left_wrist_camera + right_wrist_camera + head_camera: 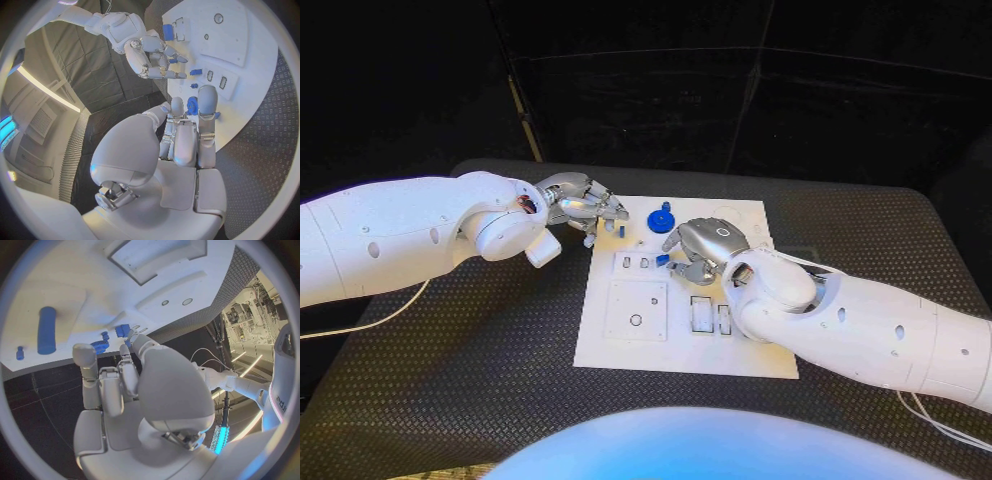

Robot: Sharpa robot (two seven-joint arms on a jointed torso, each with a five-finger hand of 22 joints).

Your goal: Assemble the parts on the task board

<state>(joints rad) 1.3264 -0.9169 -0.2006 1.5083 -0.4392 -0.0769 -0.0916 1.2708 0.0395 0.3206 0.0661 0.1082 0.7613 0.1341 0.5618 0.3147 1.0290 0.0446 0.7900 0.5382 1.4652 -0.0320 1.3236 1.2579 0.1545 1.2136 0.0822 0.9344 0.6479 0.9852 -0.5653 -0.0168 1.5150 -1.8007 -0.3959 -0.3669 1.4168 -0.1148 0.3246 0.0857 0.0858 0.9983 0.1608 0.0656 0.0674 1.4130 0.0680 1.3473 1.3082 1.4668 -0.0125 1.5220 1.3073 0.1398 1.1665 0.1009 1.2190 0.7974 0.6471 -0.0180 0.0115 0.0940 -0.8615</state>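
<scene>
The right hand (705, 243) hangs over the middle of the task board (620, 347), fingers curled down toward the slots; whether it holds a part I cannot tell. The left hand (586, 206) sits at the board's far left corner, fingers bent, its grasp also unclear. A round blue part (661, 222) stands on the board between the two hands, near the far edge.

**Dark booth, textured tabletop**

You are looking at a black tabletop (473, 380) with a fine ribbed, woven texture. Behind it hang black curtain panels (733, 90). In the left wrist view, a glowing light strip (47, 90) runs across the ceiling.
</scene>
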